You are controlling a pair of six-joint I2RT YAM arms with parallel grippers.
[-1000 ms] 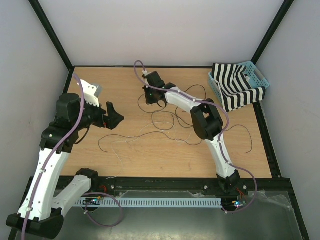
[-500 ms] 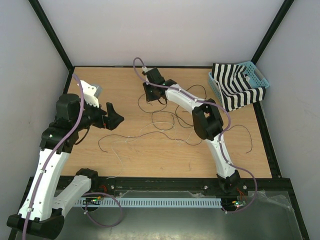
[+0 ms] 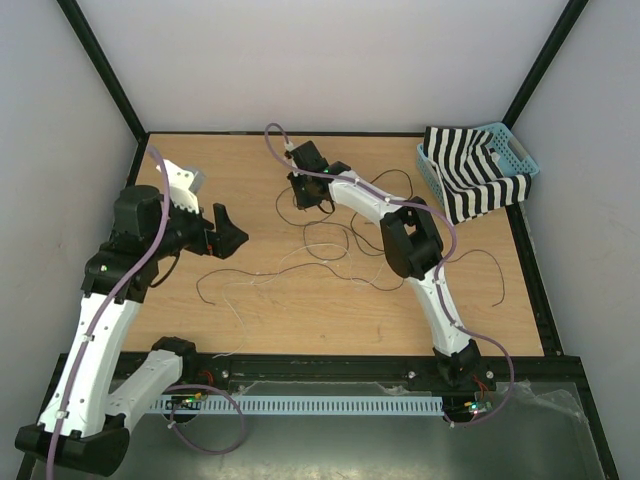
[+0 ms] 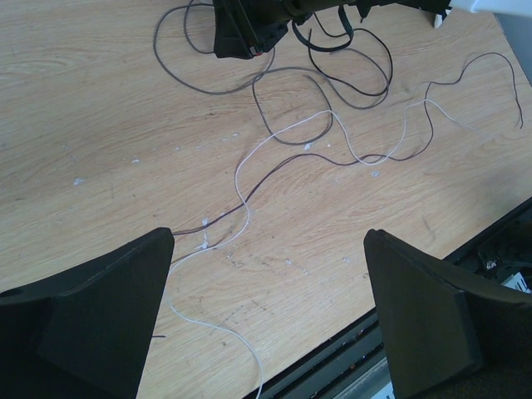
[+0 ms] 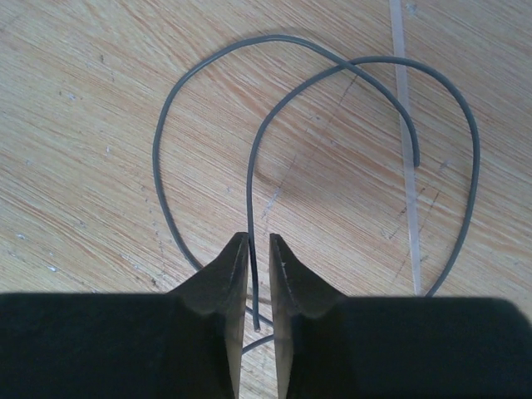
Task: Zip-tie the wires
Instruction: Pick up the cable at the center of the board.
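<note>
Right gripper (image 5: 258,243) stood well left of the blue basket (image 3: 522,152), pointing down at the wooden table (image 3: 300,325) with its jaws a narrow slit apart. One dark strand of the wires (image 5: 248,191) ran into that slit. The slit was wider than the strand, so bare wood showed beside it and nothing was clamped. Beyond the fingertips two dark strands curved in overlapping arcs, and a pale flat strip (image 5: 407,166) lay across the outer one. The other wires, black with a few pale ones, sprawled loose over the table, left of the basket and nearer than it. Far left of the basket, the left gripper (image 4: 268,241) hung above the table with its jaws spread wide, holding nothing. A black-and-white striped cloth (image 3: 470,185) lay in the basket.
</note>
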